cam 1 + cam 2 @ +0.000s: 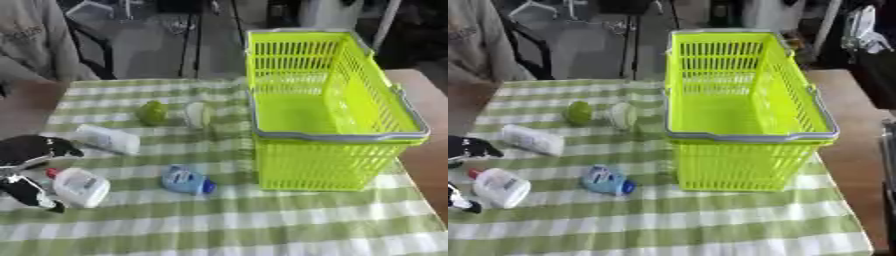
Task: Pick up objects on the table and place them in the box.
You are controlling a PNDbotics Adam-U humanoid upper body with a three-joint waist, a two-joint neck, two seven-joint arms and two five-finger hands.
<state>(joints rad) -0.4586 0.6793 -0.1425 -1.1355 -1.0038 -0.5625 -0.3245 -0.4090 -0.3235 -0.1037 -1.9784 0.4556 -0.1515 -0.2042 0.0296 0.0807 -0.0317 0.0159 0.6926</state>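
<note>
Fingers (52, 145) of left hand (31, 150) spread apart, one dark finger group above and one below the white bottle with red cap (79, 186), lower fingertips touching or just beside the bottle's left edge; cannot tell if contact is made. Nothing pinched. Hand enters from the left edge of both views. Bottle lies on its side on the green-and-white checked tablecloth (262, 220). White tube (107, 138) lies just above the hand. Blue bottle (185, 180) lies near the basket's front left corner. Green round object (152, 112) and pale round object (199, 115) sit farther back, side by side. Yellow-green basket (337, 136) stands upright at right. Right hand shows in neither view.
</note>
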